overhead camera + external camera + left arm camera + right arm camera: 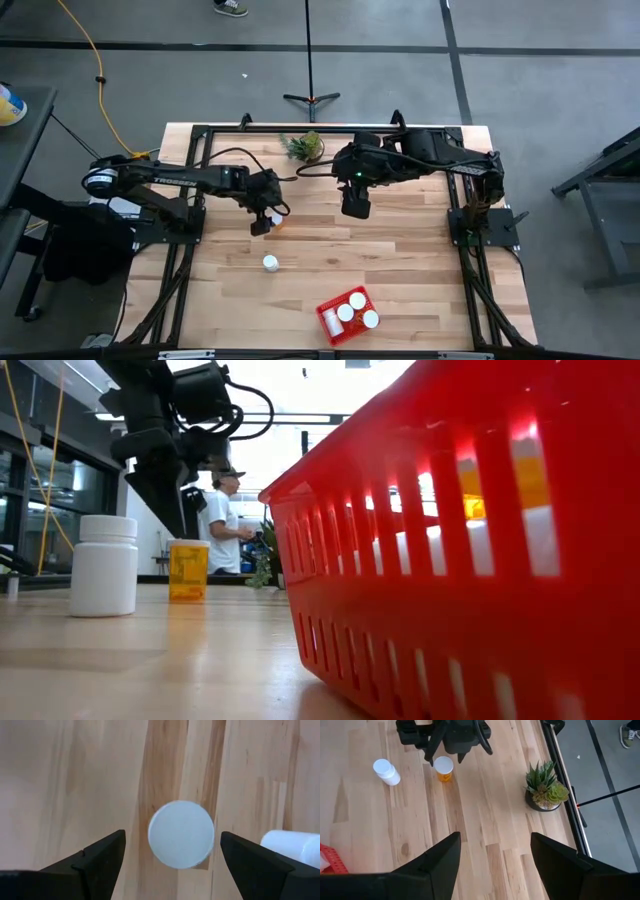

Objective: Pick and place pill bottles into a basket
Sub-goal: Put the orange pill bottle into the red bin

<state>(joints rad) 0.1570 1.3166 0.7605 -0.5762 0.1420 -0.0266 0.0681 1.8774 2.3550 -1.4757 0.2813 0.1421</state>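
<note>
Wooden table (400, 260) stands on grey floor (560, 80).

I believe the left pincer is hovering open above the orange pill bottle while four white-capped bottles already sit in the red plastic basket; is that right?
Yes: the high view shows four white-capped bottles in the red plastic basket. The rest holds: the left pincer hovers open above the orange pill bottle.
</note>
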